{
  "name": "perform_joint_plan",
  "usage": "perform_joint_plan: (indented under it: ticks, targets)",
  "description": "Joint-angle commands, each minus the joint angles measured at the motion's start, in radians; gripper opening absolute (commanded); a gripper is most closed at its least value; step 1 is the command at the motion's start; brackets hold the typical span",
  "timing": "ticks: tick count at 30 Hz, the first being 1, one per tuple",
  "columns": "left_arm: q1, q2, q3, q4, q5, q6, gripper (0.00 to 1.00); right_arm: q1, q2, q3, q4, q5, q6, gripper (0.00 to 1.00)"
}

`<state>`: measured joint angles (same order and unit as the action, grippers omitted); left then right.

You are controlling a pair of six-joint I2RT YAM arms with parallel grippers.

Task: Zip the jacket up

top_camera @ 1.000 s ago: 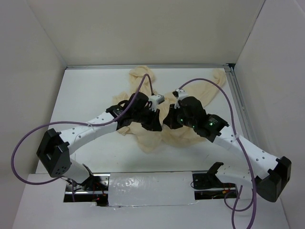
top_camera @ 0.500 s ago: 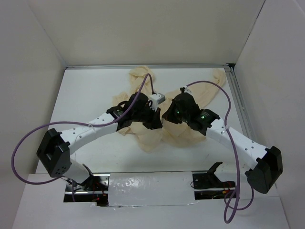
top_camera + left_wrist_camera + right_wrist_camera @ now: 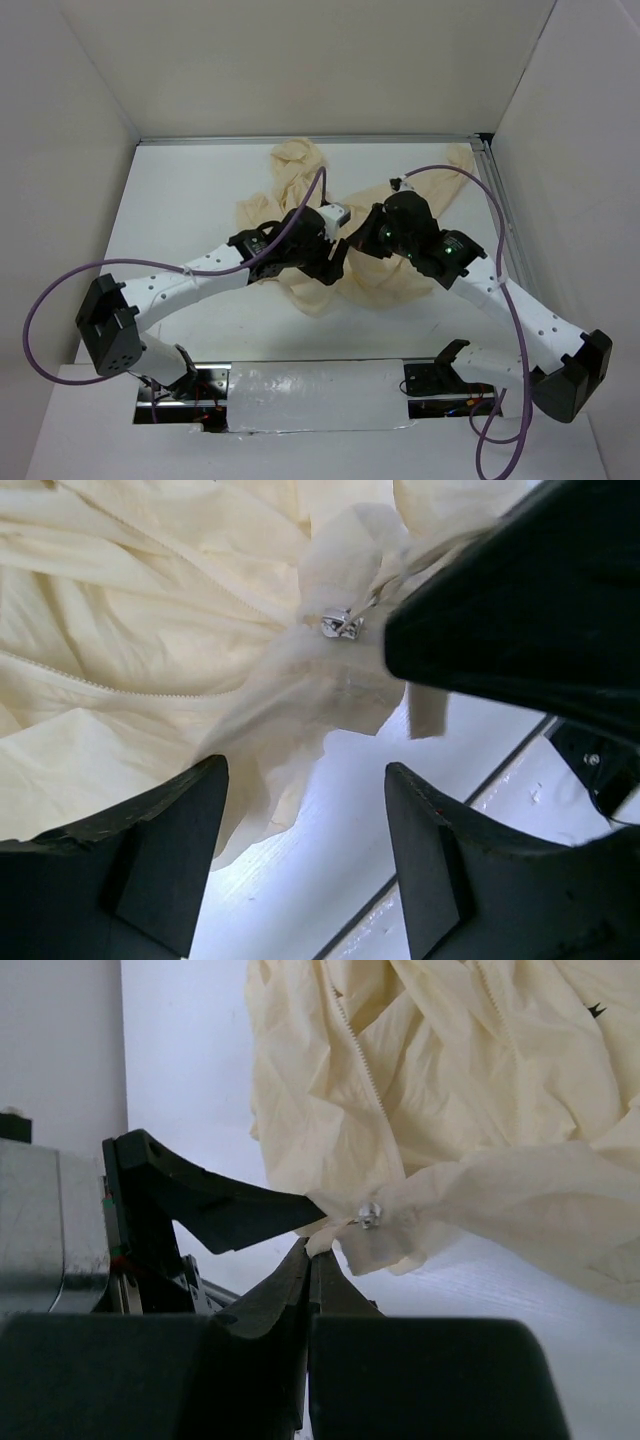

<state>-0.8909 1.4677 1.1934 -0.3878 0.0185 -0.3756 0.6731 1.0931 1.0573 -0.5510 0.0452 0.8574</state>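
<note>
The cream jacket [image 3: 300, 165] lies crumpled on the white table, wrinkled, its zipper teeth [image 3: 360, 1060] running up the folds. Both grippers meet over its near part. My right gripper [image 3: 308, 1250] is shut, pinching a small bit of jacket fabric just below the metal zipper slider [image 3: 370, 1215]. My left gripper [image 3: 305, 770] stands open a little short of the slider [image 3: 340, 626], with only table and a loose fabric edge between its fingers. From above, the left gripper [image 3: 338, 262] and the right gripper [image 3: 358, 245] nearly touch.
White walls close in the table [image 3: 180, 200] on three sides. A metal rail [image 3: 500, 220] runs along the back and right edges. Purple cables [image 3: 60, 290] loop off both arms. A slot with electronics [image 3: 200, 385] sits at the near edge.
My left gripper went from shut to open, letting go of the fabric, and shifted slightly right. My right arm swung back a little and stayed shut on the jacket.
</note>
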Motion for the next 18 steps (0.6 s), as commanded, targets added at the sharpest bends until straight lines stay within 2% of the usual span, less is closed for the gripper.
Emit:
perform_joint_plan:
  ticks: [1,7,13,18]
  targets:
    - [-0.057,-0.046,0.057,0.012,-0.214,-0.017,0.75,-0.006,-0.025,0.061,-0.049,-0.037,-0.015,0.00]
    - [-0.126,-0.055,0.066,0.072,-0.351,-0.002,0.69,-0.020,-0.030,0.055,-0.049,-0.088,-0.009,0.00]
    - [-0.198,-0.067,0.025,0.153,-0.492,0.081,0.71,-0.070,-0.056,0.061,-0.049,-0.122,0.009,0.00]
    - [-0.224,-0.064,-0.008,0.240,-0.500,0.127,0.71,-0.089,-0.067,0.058,-0.036,-0.162,0.015,0.00]
